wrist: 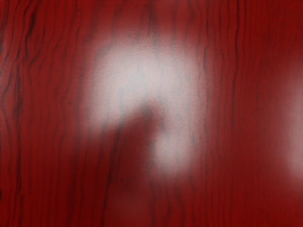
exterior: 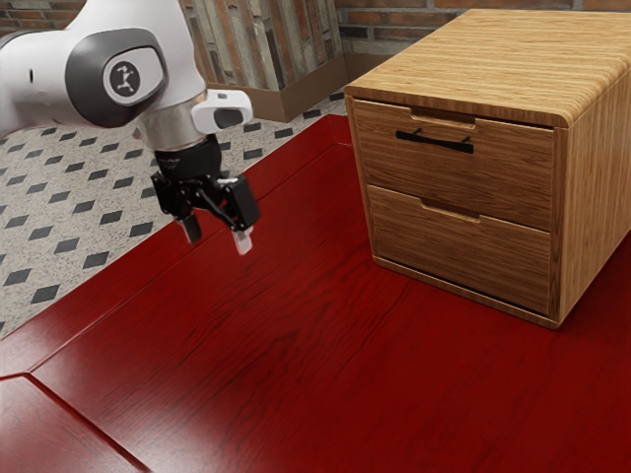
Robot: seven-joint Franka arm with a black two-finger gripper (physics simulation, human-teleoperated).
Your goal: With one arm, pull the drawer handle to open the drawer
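Observation:
A wooden cabinet (exterior: 493, 148) with two drawers stands on the red table (exterior: 296, 374) at the exterior view's right. The top drawer (exterior: 454, 168) has a thin black handle (exterior: 435, 142) and sits flush with the cabinet front, as does the bottom drawer (exterior: 458, 246). My gripper (exterior: 217, 235) hangs open above the table at the exterior view's left, well apart from the cabinet, with nothing between its fingers. The wrist view looks straight down on the red tabletop (wrist: 236, 118) with a pale glare patch and my hand's shadow on it.
The table's far edge runs along the exterior view's left, with a patterned tile floor (exterior: 79, 217) beyond it. A brick wall (exterior: 394, 20) stands behind the cabinet. Bare red tabletop lies between my gripper and the cabinet.

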